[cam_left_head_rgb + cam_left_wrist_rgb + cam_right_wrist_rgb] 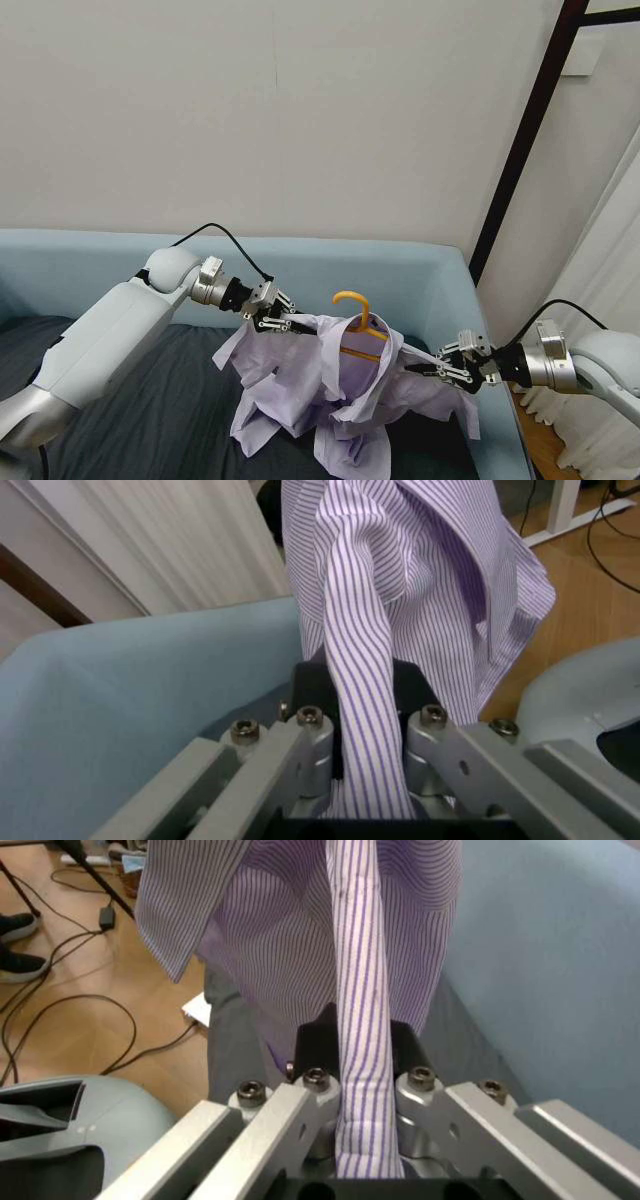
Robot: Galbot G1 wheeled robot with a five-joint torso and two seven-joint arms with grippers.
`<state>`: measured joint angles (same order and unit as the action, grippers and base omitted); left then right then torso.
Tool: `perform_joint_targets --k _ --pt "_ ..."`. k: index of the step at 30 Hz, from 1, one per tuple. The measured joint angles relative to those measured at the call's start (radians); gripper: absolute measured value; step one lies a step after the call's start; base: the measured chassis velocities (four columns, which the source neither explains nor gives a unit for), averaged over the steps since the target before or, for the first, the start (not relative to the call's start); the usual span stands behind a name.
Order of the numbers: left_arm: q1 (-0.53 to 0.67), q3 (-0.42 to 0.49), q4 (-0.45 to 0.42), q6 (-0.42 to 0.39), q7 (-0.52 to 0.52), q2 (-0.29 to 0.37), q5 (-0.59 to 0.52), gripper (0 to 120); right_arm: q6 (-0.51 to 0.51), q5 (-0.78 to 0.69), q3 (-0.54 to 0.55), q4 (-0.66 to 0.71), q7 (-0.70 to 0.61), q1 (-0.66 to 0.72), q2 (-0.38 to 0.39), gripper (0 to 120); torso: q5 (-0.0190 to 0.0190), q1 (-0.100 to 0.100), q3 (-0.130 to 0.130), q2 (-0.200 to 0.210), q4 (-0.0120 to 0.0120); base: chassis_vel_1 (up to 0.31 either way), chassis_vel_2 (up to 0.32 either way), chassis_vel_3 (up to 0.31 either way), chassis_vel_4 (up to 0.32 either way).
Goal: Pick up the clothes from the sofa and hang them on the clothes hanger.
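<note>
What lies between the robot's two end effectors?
In the head view, the purple striped shirt spans from the left end effector to the right end effector, both shut on it, with the orange hanger in its collar midway.

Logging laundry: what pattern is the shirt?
Shirt: fine purple and white stripes, clearest in left wrist view.

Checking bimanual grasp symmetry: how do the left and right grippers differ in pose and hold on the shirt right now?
Height: the left gripper sits higher, about level with the orange hanger; the right gripper is lower.
Side: the left gripper holds the shirt on the hanger's left, the right gripper holds it on the hanger's right, nearer the sofa end.
Shared: both are shut on a pinched fold of striped cloth.
</note>
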<state>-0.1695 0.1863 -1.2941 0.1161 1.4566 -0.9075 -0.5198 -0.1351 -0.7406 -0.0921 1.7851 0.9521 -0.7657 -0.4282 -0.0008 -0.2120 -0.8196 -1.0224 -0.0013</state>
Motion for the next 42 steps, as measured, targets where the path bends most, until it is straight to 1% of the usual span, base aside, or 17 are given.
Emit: perform_joint_targets --k 4,7,11,12,14,17,20,21,22,24,29,32,34,35,36,41,42 --pt "0.009 0.004 0.026 0.007 0.007 -0.008 -0.035 8 0.006 -0.013 0.000 -0.009 0.000 -0.002 -0.006 3 -0.0001 0.000 0.000 0.000 0.0001 0.000 0.000 0.000 0.000" --pt "0.020 0.005 0.059 0.038 0.008 -0.016 -0.086 17 0.012 -0.034 0.000 -0.014 -0.003 -0.006 -0.006 3 -0.0002 0.000 0.000 0.000 -0.0001 0.000 0.000 0.000 0.000" --pt "0.051 0.002 0.150 0.128 0.000 -0.011 -0.224 35 0.017 -0.082 -0.011 -0.028 0.000 -0.006 -0.004 3 0.0000 0.000 0.000 0.000 -0.0001 0.000 0.000 0.000 0.000" --pt "0.051 0.002 0.150 0.128 0.000 -0.011 -0.224 35 0.017 -0.082 -0.011 -0.028 0.000 -0.006 -0.004 3 0.0000 0.000 0.000 0.000 -0.0001 0.000 0.000 0.000 0.000" --pt "0.060 -0.018 0.178 0.160 -0.015 -0.004 -0.257 46 0.017 -0.105 -0.018 -0.028 -0.002 -0.003 0.001 3 -0.0001 0.000 0.000 0.000 0.0002 0.000 0.000 0.000 0.000" --pt "0.039 -0.059 0.174 0.187 -0.088 0.011 -0.320 53 0.005 -0.132 -0.025 -0.012 -0.030 -0.003 0.009 3 0.0002 0.000 0.000 0.000 -0.0002 0.000 0.000 0.000 0.000" --pt "-0.089 -0.137 0.081 0.263 -0.332 0.040 -0.511 68 -0.021 -0.177 -0.030 0.034 -0.102 0.001 0.026 3 0.0000 0.000 0.000 0.000 0.0009 0.000 0.000 0.000 0.000" --pt "-0.089 -0.137 0.081 0.263 -0.332 0.040 -0.511 68 -0.021 -0.177 -0.030 0.034 -0.102 0.001 0.026 3 0.0000 0.000 0.000 0.000 0.0009 0.000 0.000 0.000 0.000" --pt "-0.157 -0.166 0.033 0.299 -0.432 0.041 -0.569 73 -0.031 -0.190 -0.034 0.056 -0.133 0.001 0.041 3 -0.0001 0.000 0.000 0.000 0.0006 0.000 0.000 0.000 0.000" --pt "-0.288 -0.218 -0.060 0.330 -0.547 0.036 -0.621 84 -0.052 -0.215 -0.038 0.106 -0.196 0.001 0.077 3 -0.0010 0.000 0.000 0.000 0.0004 0.000 0.000 0.000 0.000" --pt "-0.422 -0.270 -0.152 0.371 -0.570 -0.005 -0.585 98 -0.080 -0.266 -0.050 0.192 -0.306 -0.007 0.144 3 -0.0001 0.000 0.000 0.000 -0.0004 0.000 0.000 0.000 0.000" --pt "-0.461 -0.282 -0.182 0.391 -0.608 -0.026 -0.553 100 -0.097 -0.309 -0.052 0.229 -0.390 -0.008 0.177 2 -0.0001 0.000 0.000 0.000 -0.0003 0.000 0.000 0.000 0.000" --pt "-0.492 -0.288 -0.213 0.416 -0.703 -0.047 -0.511 100 -0.111 -0.364 -0.053 0.266 -0.497 -0.008 0.211 2 -0.0001 0.000 0.000 0.000 -0.0001 0.000 0.000 0.000 0.000" --pt "-0.515 -0.289 -0.245 0.438 -0.812 -0.068 -0.478 100 -0.132 -0.422 -0.057 0.300 -0.607 -0.005 0.237 2 0.0000 0.000 0.000 0.000 -0.0001 0.000 0.000 0.000 0.000" --pt "-0.515 -0.289 -0.245 0.438 -0.812 -0.068 -0.478 100 -0.132 -0.422 -0.057 0.300 -0.607 -0.005 0.237 2 0.0000 0.000 0.000 0.000 -0.0001 0.000 0.000 0.000 0.000" --pt "-0.572 -0.289 -0.331 0.447 -1.026 -0.104 -0.416 100 -0.193 -0.514 -0.066 0.367 -0.829 0.004 0.275 2 0.0001 0.000 0.000 0.000 -0.0003 0.000 0.000 0.000 0.000" --pt "-0.572 -0.289 -0.331 0.447 -1.026 -0.104 -0.416 100 -0.193 -0.514 -0.066 0.367 -0.829 0.004 0.275 2 0.0001 0.000 0.000 0.000 -0.0003 0.000 0.000 0.000 0.000"
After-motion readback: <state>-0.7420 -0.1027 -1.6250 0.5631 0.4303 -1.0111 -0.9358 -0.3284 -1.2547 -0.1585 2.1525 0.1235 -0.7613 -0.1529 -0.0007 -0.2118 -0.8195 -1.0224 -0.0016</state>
